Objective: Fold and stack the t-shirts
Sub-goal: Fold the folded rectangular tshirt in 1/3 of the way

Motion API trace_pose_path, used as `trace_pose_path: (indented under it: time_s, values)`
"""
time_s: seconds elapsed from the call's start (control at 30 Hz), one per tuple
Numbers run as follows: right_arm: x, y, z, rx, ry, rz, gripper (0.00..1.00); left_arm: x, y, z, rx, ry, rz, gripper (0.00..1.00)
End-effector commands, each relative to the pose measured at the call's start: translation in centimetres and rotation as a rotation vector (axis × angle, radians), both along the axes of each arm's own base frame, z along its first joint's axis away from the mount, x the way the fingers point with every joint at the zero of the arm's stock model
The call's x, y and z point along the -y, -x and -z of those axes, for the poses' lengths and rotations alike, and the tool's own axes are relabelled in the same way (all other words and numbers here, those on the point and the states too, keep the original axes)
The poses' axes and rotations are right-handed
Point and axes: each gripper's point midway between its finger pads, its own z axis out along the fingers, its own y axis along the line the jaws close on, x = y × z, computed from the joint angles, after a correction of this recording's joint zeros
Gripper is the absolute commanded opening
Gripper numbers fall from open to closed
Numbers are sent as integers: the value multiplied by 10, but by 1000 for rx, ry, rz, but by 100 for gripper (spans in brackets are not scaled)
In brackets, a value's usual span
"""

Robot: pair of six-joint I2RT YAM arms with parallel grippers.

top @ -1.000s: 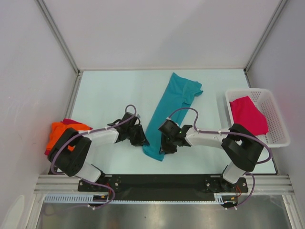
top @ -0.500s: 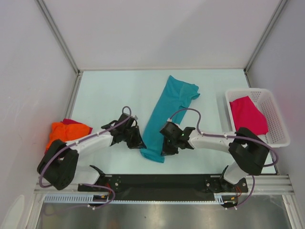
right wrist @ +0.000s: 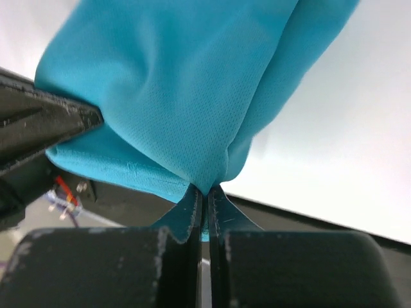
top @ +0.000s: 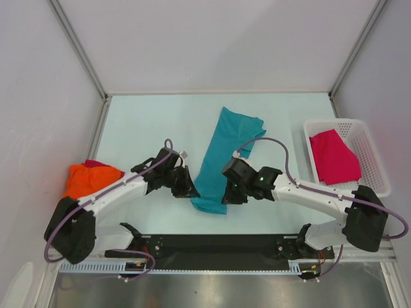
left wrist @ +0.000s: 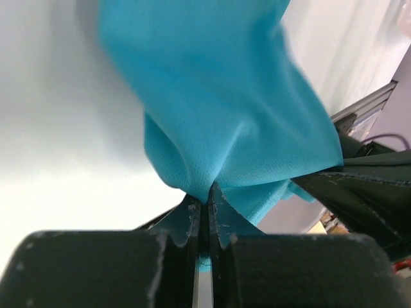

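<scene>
1. At the middle of the pale table (top: 148,128), seen from above with the far edge as 12 o'clock, the teal t-shirt (top: 221,151) lies as a long narrow strip. It runs from just right of 12 o'clock down to a bunched near end at 6 o'clock.
2. The left gripper (top: 186,189) is at the 9 o'clock side of that near end. The left wrist view shows its fingers (left wrist: 192,221) pressed together, with a fold of the teal t-shirt (left wrist: 212,96) pinched between the tips.
3. The right gripper (top: 228,196) is at the 3 o'clock side of the same end. In the right wrist view its fingers (right wrist: 191,208) are likewise closed, clamping the teal t-shirt (right wrist: 186,83), which gathers into creases at the pinch.
4. The two grippers are near each other, with only the shirt's near edge between them. Each wrist camera catches the other gripper as a dark shape at the side of its picture.
5. At the far end of the strip a sleeve juts out toward 3 o'clock and lies flat on the table.
6. At the table's 9 o'clock edge lies a crumpled orange t-shirt (top: 87,179). A dark red t-shirt (top: 96,164) peeks out at its 12 o'clock side, touching it.
7. At the 3 o'clock edge stands a white lattice basket (top: 379,167). A magenta-pink t-shirt (top: 334,160) lies inside it, well apart from both grippers.
</scene>
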Motion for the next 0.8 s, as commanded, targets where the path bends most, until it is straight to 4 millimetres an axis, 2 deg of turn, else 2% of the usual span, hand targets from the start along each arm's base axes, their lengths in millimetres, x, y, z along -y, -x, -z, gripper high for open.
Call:
trace_pose_path:
  time_s: [0.0, 0.03, 0.07, 0.1, 0.13, 0.17, 0.2, 0.23, 0.27, 0.33, 0.37, 0.5, 0.6, 0.77]
  values:
    - [23, -43, 3, 48, 161, 10, 0, 30, -41, -14, 30, 29, 68, 8]
    - [19, -56, -5, 68, 153, 10, 0, 38, -46, -3, -13, 22, 91, 8]
    - [24, -68, 6, 49, 187, 27, 0, 49, -62, -15, 14, 39, 104, 9]
    - [25, -75, 7, 53, 194, 13, 0, 54, -70, -15, 19, 38, 126, 9]
    - [24, -84, 10, 50, 192, 16, 0, 58, -77, -4, -12, 19, 133, 9]
    - [24, -95, 9, 41, 173, 30, 0, 67, -94, -15, 16, 25, 137, 9]
    - [25, -102, 17, 26, 185, 30, 0, 70, -101, -15, 22, 20, 147, 9]
    - [25, -107, 19, 26, 188, 23, 0, 72, -110, -4, -6, 8, 147, 9]
    - [27, -120, 15, 39, 187, 43, 0, 80, -124, -14, 19, 28, 152, 9]
    - [30, -128, 23, 30, 213, 46, 0, 81, -134, -4, -17, 17, 151, 9]
    - [32, -133, 25, 21, 214, 54, 0, 83, -142, -10, -5, 26, 148, 9]
    - [46, -147, 34, 7, 237, 89, 0, 77, -160, -7, -11, 32, 121, 10]
    - [55, -153, 38, -1, 251, 106, 0, 62, -170, -2, -15, 24, 89, 10]
    - [66, -165, 35, 13, 258, 144, 0, 49, -169, 8, -33, 12, 72, 10]
